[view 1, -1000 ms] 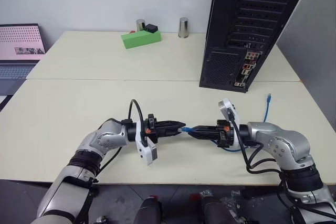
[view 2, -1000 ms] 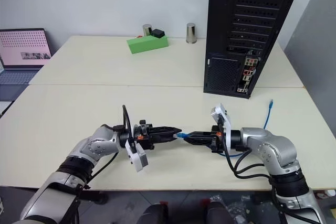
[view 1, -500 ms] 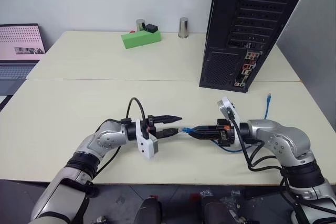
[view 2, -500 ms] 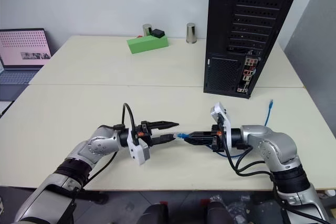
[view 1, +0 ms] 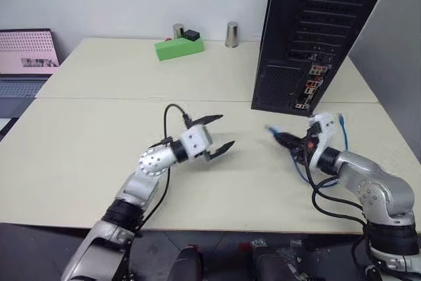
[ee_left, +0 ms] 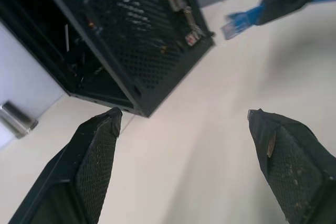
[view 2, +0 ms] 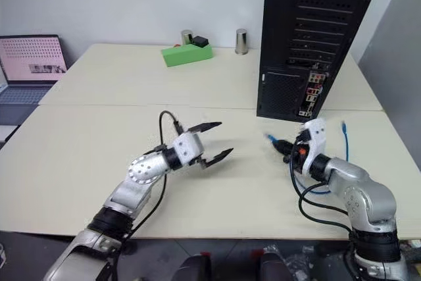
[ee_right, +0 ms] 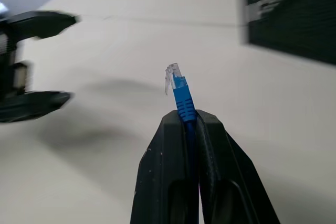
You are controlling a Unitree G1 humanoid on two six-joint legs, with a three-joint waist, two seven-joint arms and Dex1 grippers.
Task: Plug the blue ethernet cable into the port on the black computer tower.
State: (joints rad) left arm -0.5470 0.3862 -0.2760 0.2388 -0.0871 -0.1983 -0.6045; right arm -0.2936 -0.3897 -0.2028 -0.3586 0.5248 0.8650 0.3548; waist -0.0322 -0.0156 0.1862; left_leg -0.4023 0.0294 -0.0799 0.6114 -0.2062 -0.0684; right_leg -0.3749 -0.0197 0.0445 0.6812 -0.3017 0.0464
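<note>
The black computer tower (view 1: 316, 31) is a tall metal box with slotted covers, a square patch of tiny holes low down, and a little panel of sockets beside it. It stands on the far side of the table (view 1: 99, 136), which is smooth, flat and pale cream. The right pincer (ee_right: 190, 116) is clenched on the blue ethernet cable (ee_right: 181, 95), a thin bright blue cord with a small clear plastic plug at its tip. The plug sticks out just past the two black fingertips, and the tower is a short way beyond it, with bare table between them. The rest of the cord droops behind this pincer, and its other end (view 1: 341, 122) lies just beside the wrist, near the table's right edge. The left pincer (view 1: 219, 132) is released, its two black fingers spread wide and holding nothing. Its fingers (ee_left: 97, 153) have a bumpy mesh surface. It hovers over bare table, well apart from the right pincer. Far beyond it sit a green block (view 1: 179, 47) and a shiny metal cup (view 1: 229, 34).
</note>
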